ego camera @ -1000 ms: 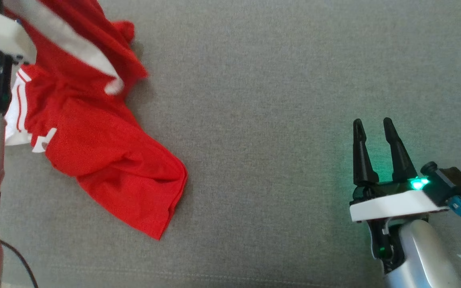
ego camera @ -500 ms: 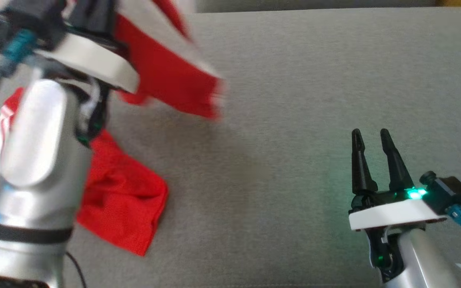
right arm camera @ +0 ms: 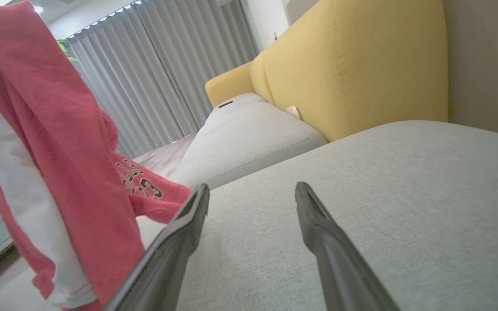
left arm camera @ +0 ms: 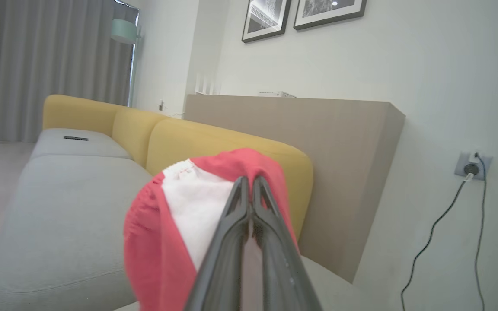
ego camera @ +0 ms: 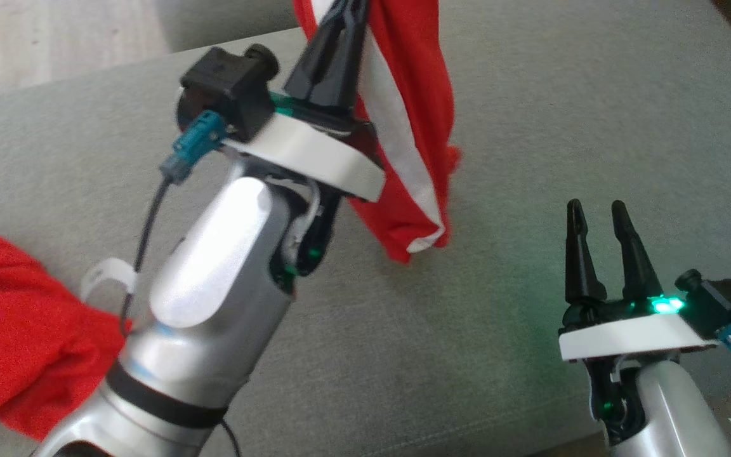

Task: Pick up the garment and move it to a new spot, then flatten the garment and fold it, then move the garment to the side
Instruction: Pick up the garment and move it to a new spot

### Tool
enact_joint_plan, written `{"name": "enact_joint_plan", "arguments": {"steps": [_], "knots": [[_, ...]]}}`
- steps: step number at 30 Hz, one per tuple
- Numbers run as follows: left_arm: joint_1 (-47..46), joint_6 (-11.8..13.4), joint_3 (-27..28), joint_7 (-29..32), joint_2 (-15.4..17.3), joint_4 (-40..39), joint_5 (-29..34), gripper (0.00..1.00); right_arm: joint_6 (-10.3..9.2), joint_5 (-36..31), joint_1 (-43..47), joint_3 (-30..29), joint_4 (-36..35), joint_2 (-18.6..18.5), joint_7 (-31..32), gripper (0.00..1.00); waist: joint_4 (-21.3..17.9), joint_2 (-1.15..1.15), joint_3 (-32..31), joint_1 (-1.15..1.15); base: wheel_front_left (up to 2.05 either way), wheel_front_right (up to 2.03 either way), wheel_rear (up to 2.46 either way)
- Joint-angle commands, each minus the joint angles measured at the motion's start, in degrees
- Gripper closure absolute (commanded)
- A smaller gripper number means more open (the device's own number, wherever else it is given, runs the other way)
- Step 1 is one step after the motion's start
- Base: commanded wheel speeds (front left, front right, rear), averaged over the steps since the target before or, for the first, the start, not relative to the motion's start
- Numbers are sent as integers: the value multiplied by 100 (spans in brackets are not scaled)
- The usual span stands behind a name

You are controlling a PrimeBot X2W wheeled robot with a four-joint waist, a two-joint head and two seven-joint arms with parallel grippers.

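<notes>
1. A grey sofa seat spreads wide, two cushions end to end.
2. Yellow back cushions stand along its rear edge.
3. A small dark flat object lies on the farther cushion.
4. A beige panel rises behind the sofa.
5. Grey curtains hang beyond.
6. Two framed pictures hang on the white wall.
7. From a wall socket a dark cable trails down.

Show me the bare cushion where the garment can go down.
Free: the grey seat cushion between the hanging garment and the open right gripper. Crowded: the left side, where the left gripper holds the garment up and another red garment lies bunched.
</notes>
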Motion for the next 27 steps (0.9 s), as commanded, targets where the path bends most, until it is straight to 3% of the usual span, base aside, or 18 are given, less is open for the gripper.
{"name": "enact_joint_plan", "arguments": {"steps": [1,5,12,13,14,21,27], "knots": [[-423,243,-8,-134,90,-258,-181,100,44,50,-180,120,-238,-26,-61,0,-189,0,38,0,0,0,0],[-243,635,-185,-241,89,67,-372,100,44,44,-142,111,-300,-26,-61,0,-183,0,125,0,0,0,0],[640,606,-41,-255,118,1178,112,100,44,-12,-137,83,-311,-26,-61,0,62,0,228,0,0,0,0],[731,610,-11,-255,136,1338,214,78,44,-22,-137,82,-305,-26,-61,0,109,0,225,0,0,0,0],[804,608,61,-255,137,1420,287,0,44,-33,-135,81,-297,-26,-61,0,159,0,221,0,0,0,0],[1114,535,549,-256,123,1272,694,0,44,-109,-81,-46,-240,-26,-61,0,546,0,106,0,0,0,0],[1597,327,966,-256,131,469,1184,0,44,-220,3,-164,-197,-26,-61,0,968,0,-90,0,0,0,0]]}}
